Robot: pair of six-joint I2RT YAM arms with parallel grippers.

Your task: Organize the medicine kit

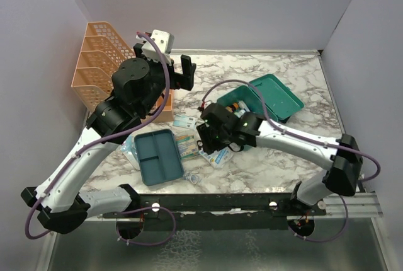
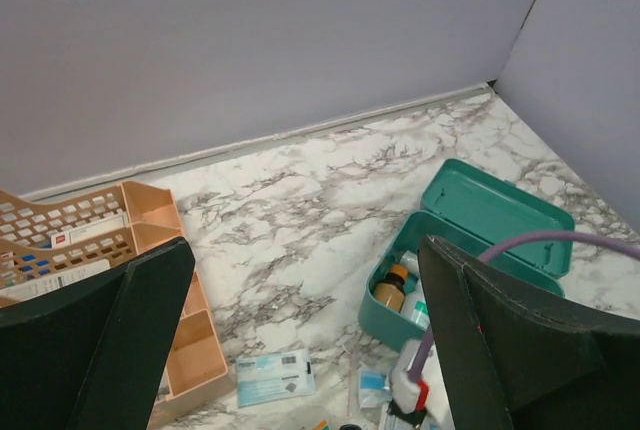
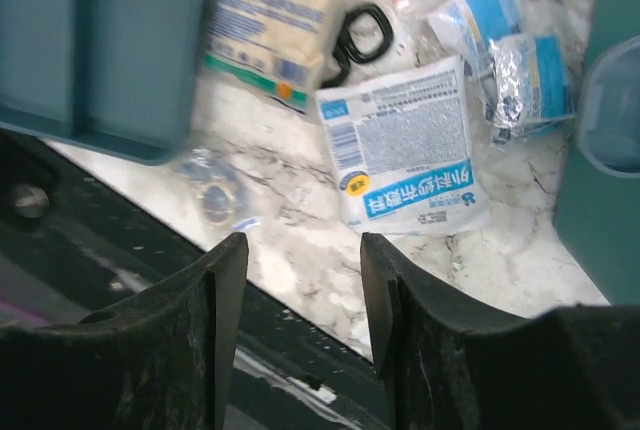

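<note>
**item:** medicine kit [image 1: 272, 96], a teal hinged box with its lid thrown back. it stands on the marble table [image 1: 283, 69], right of centre, on the far side of the clutter. the left wrist view shows a brown bottle [image 2: 392, 288] and white packs inside.

**just beside it, near side:** loose stock on the marble.
- white sachet with blue print [image 3: 405, 145]
- foil packets [image 3: 520, 70]
- a black ring-shaped piece [image 3: 362, 35]
- a green-and-orange printed packet [image 3: 270, 20]

**further out:** flat teal divided tray [image 1: 160, 156], left of the sachets. orange mesh file rack [image 1: 101, 63] against the far left wall.

**right gripper** [image 3: 300, 280]: low over bare marble next to the white sachet, jaws partly apart, nothing between them.

**left gripper** [image 2: 300, 350]: raised high near the rack, jaws wide, carrying nothing.

**risks, as judged:**
- the sachet lies flat, so the fingers may scrape the marble and slide it rather than pinch it.
- the sachet sits near the table's near edge, and a push that way could send it off.
- the right forearm lies close to the kit, so a careless swing could nudge the box or knock the lid shut.
</note>
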